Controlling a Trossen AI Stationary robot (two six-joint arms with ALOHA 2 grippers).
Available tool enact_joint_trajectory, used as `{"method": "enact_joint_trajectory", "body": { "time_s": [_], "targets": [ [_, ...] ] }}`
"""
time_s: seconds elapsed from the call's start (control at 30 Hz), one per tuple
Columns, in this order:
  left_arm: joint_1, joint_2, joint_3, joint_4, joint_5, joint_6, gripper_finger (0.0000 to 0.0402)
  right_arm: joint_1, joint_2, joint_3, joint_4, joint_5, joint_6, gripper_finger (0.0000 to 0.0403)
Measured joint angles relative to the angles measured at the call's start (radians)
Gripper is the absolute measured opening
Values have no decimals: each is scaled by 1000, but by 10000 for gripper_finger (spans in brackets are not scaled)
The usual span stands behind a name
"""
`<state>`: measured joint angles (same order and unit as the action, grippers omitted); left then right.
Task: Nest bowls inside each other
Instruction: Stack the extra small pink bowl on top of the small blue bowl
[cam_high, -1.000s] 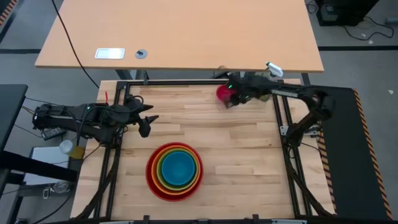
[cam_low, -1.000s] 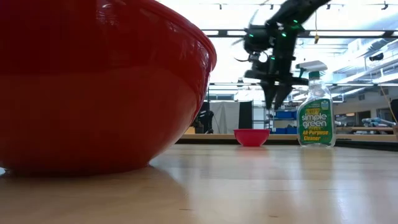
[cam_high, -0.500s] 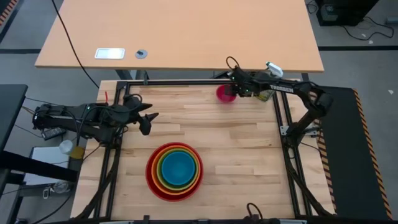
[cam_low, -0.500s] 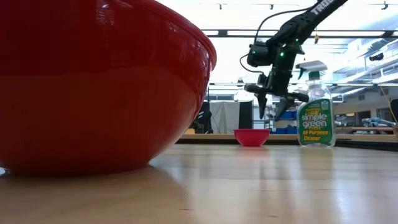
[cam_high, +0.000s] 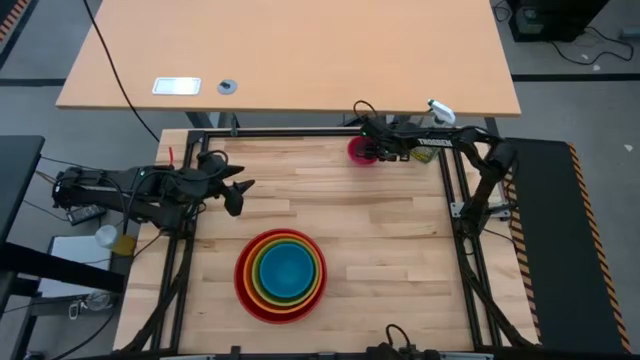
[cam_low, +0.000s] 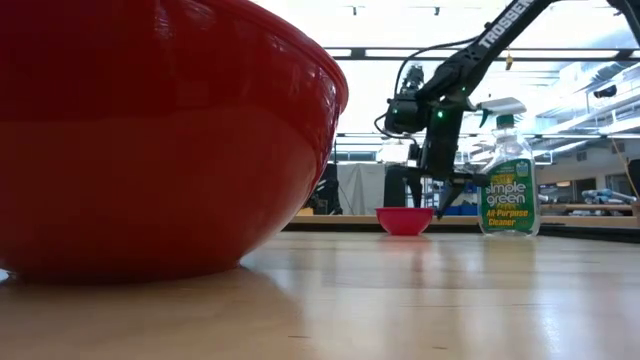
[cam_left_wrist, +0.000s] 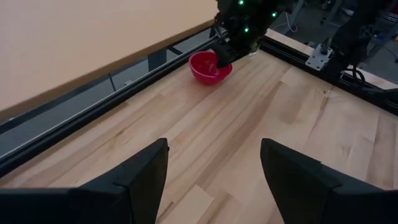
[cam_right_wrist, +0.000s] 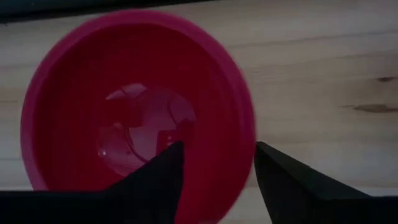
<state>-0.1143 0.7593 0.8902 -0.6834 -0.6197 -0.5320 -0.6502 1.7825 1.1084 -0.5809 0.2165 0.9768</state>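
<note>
The small magenta-pink bowl (cam_high: 360, 151) (cam_right_wrist: 124, 106) stands upright on its base at the table's far right. My right gripper (cam_high: 375, 152) (cam_right_wrist: 217, 160) points steeply down over the bowl's right rim, open. One finger is over the bowl's inside and the other is outside the rim, and neither shows any contact. The red, orange, green and blue bowls (cam_high: 281, 274) sit nested near the front middle; in the low view the red one (cam_low: 150, 140) fills the left. My left gripper (cam_high: 238, 195) (cam_left_wrist: 214, 168) hovers open at the table's left.
A clear spray bottle (cam_low: 508, 185) with a green label stands just right of the pink bowl, close behind my right arm. The black frame rail (cam_left_wrist: 124, 81) runs along the table's far edge. Bare wood (cam_high: 380, 230) lies between the pink bowl and the stack.
My right gripper has come down toward the pink bowl and a little toward the table's left, rolling about its own axis. Its fingers stand wider apart than a second ago. The pink bowl and the stack have stayed in place.
</note>
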Motion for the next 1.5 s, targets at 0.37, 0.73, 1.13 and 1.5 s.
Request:
{"method": "enact_joint_trajectory", "body": {
  "time_s": [0.37,0.73,1.13,1.5],
  "targets": [
    [0,0,0,0,0,0,259,-2,16,0,-2,-5,0,104],
    [0,0,0,0,0,0,259,-11,12,3,12,-35,-5,22],
    [0,0,0,0,7,-9,259,36,-23,36,42,-162,-261,26],
    [0,0,0,-7,22,1,259,239,-26,234,47,-188,-350,29]
  ]
}}
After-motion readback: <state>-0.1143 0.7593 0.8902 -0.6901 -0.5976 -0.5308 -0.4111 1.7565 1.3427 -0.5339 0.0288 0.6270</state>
